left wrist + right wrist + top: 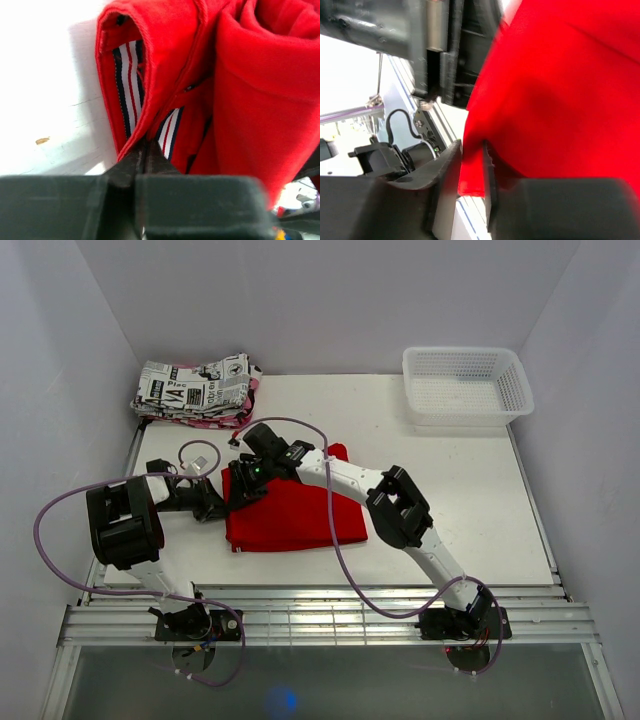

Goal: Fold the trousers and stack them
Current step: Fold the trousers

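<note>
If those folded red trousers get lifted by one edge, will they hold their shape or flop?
Probably flop: the red trousers are soft cloth, bunching in rounded folds near the left hand. Likely light, and the stacked layers would probably slide apart and unfold.

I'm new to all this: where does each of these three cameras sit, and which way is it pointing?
Top external: fixed above and behind the arms, looking down on the table, the trousers, the left arm and the right arm.
Left wrist: on the left arm's wrist, looking along the left gripper, shut on the trousers' stripe-lined edge.
Right wrist: on the right arm's wrist, looking along the right gripper, red cloth between its fingers.
Shared: every view shows the trousers.
</note>
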Controlling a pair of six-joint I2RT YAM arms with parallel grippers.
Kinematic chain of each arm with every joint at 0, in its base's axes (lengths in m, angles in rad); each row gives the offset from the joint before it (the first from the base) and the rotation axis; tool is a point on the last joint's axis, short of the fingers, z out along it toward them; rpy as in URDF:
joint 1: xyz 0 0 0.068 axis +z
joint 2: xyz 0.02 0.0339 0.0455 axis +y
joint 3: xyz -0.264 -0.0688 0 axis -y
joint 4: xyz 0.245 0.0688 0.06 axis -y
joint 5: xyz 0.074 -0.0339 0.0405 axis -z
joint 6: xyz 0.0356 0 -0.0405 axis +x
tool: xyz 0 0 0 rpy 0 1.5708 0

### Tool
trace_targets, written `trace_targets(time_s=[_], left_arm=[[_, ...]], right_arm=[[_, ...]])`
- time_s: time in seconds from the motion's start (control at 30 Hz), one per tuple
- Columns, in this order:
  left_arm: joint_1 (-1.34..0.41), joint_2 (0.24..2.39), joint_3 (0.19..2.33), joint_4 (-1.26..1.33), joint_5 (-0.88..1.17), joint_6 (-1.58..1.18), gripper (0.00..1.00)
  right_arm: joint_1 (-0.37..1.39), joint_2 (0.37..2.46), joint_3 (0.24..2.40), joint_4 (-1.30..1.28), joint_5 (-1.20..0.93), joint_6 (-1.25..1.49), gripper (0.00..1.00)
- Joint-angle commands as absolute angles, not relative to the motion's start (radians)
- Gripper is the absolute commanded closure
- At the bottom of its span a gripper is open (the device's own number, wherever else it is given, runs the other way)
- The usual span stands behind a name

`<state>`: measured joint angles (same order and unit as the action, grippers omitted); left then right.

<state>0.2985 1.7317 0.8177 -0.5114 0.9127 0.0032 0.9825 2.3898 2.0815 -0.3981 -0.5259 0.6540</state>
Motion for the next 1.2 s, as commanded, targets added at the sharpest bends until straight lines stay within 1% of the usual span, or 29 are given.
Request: trace_targets(time_s=[0.0, 0.03, 0.07, 0.1, 0.13, 0.27, 0.3, 0.43, 0.57, 0.6, 0.67, 0.7, 0.73, 0.77, 0.8, 0.83, 0.87, 0.9, 0.93, 1.0, 1.07, 1.17], left_arm=[[0.291, 1.687, 0.810, -0.500, 0.893, -0.021, 0.83], [0.293, 1.686, 0.813, -0.500, 0.885, -0.025, 0.78], [0.293, 1.681, 0.825, -0.509, 0.878, -0.028, 0.74], [0.296, 1.678, 0.831, -0.512, 0.861, -0.029, 0.65], [0.299, 1.674, 0.834, -0.514, 0.856, -0.032, 0.61], [0.342, 1.617, 0.844, -0.537, 0.857, -0.041, 0.51], [0.348, 1.605, 0.847, -0.543, 0.862, -0.041, 0.45], [0.388, 1.537, 0.868, -0.598, 0.844, -0.028, 0.31], [0.452, 1.513, 0.922, -0.675, 0.839, -0.003, 0.29], [0.465, 1.506, 0.960, -0.695, 0.841, 0.038, 0.29], [0.489, 1.499, 1.014, -0.754, 0.889, 0.084, 0.30], [0.491, 1.487, 1.078, -0.779, 0.911, 0.116, 0.30], [0.491, 1.482, 1.110, -0.843, 0.952, 0.205, 0.31], [0.482, 1.480, 1.147, -0.892, 1.030, 0.260, 0.31], [0.468, 1.485, 1.185, -0.943, 1.048, 0.303, 0.32], [0.445, 1.497, 1.248, -1.047, 1.067, 0.390, 0.33], [0.389, 1.505, 1.273, -1.101, 1.090, 0.438, 0.34], [0.350, 1.511, 1.287, -1.142, 1.100, 0.466, 0.36], [0.272, 1.514, 1.289, -1.182, 1.097, 0.482, 0.37], [0.203, 1.514, 1.266, -1.187, 1.082, 0.512, 0.41], [0.110, 1.541, 1.217, -1.180, 1.045, 0.522, 0.42], [0.071, 1.627, 1.140, -1.158, 0.957, 0.500, 0.48]], right_arm=[[0.999, 2.388, 2.109, -0.290, -0.575, 0.675, 0.68], [0.999, 2.385, 2.106, -0.284, -0.583, 0.676, 0.63], [0.999, 2.381, 2.103, -0.276, -0.589, 0.676, 0.55], [0.994, 2.375, 2.102, -0.270, -0.606, 0.673, 0.48], [0.991, 2.367, 2.099, -0.265, -0.612, 0.670, 0.37], [0.945, 2.301, 2.062, -0.259, -0.659, 0.631, 0.33], [0.934, 2.287, 2.053, -0.259, -0.669, 0.612, 0.32], [0.867, 2.223, 2.011, -0.261, -0.710, 0.574, 0.27], [0.767, 2.146, 1.967, -0.265, -0.788, 0.526, 0.20], [0.752, 2.135, 1.954, -0.268, -0.808, 0.517, 0.18], [0.691, 2.112, 1.965, -0.299, -0.885, 0.441, 0.16], [0.671, 2.106, 1.997, -0.380, -0.897, 0.392, 0.14], [0.631, 2.100, 2.015, -0.435, -0.905, 0.261, 0.14], [0.609, 2.095, 2.029, -0.495, -0.911, 0.189, 0.14], [0.591, 2.092, 2.043, -0.556, -0.911, 0.120, 0.14], [0.572, 2.088, 2.057, -0.666, -0.913, 0.059, 0.14], [0.540, 2.085, 2.057, -0.714, -0.914, -0.053, 0.13], [0.529, 2.083, 2.051, -0.753, -0.914, -0.092, 0.13], [0.511, 2.080, 2.031, -0.809, -0.923, -0.127, 0.14], [0.505, 2.080, 2.000, -0.834, -0.933, -0.190, 0.15], [0.506, 2.088, 1.947, -0.825, -0.957, -0.202, 0.16], [0.506, 2.126, 1.898, -0.784, -0.954, -0.196, 0.16]])
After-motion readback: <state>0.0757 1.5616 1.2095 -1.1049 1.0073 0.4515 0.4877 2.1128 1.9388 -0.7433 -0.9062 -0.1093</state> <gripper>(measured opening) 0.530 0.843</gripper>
